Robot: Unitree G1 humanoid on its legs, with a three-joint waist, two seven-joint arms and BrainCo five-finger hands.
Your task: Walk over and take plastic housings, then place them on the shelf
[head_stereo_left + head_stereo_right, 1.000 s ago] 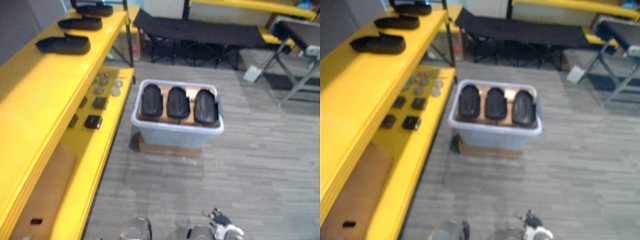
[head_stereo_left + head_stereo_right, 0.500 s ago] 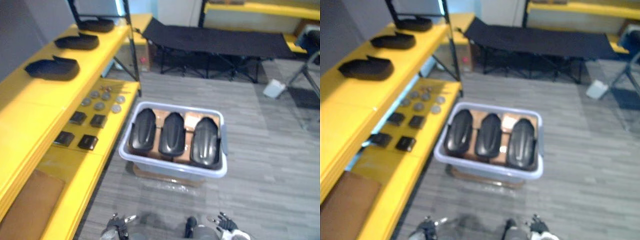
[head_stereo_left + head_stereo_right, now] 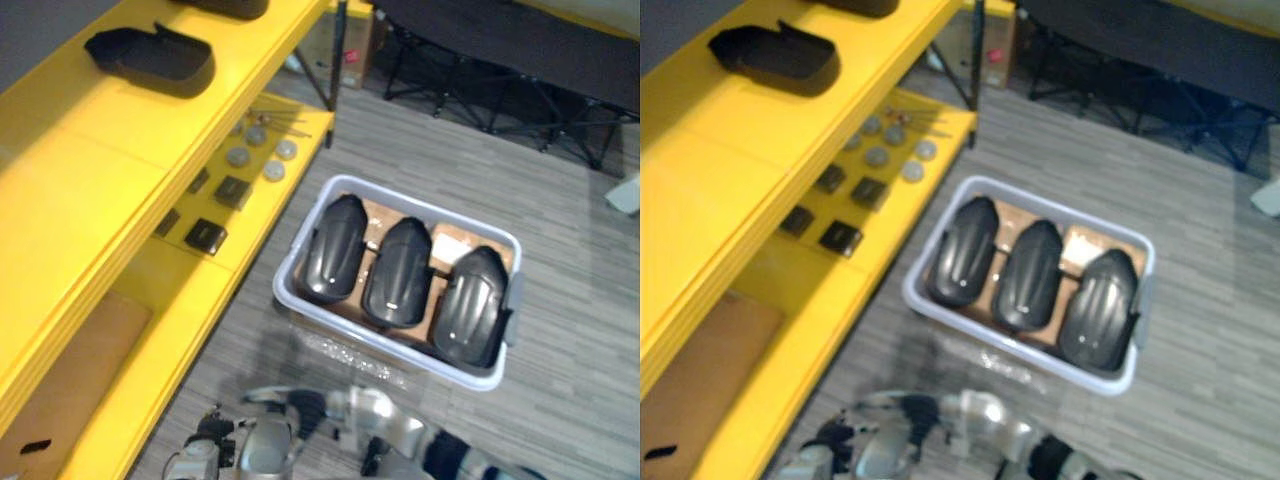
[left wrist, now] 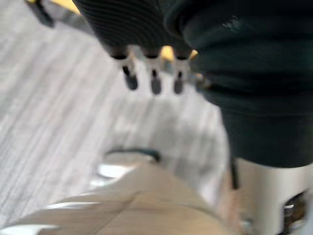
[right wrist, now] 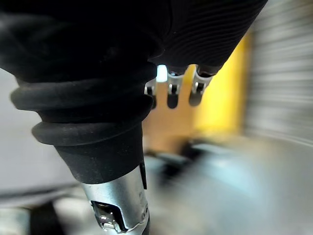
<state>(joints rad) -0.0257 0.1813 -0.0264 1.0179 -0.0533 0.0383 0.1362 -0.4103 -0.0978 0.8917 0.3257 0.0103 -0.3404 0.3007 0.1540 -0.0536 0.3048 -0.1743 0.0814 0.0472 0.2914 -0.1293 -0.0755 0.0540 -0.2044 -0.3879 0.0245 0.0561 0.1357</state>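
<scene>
Housings (image 3: 400, 275) — 3 abreast in grey bin (image 3: 284, 291) — beside yellow shelf (image 3: 100, 150).

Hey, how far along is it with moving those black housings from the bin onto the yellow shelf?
Done: one black housing lies on the top level of the yellow shelf, with another partly showing beyond it. In hand: nothing; the left hand and right hand are open and empty. Left: three housings sit in the grey bin on the floor, each to be picked and shelved.
</scene>
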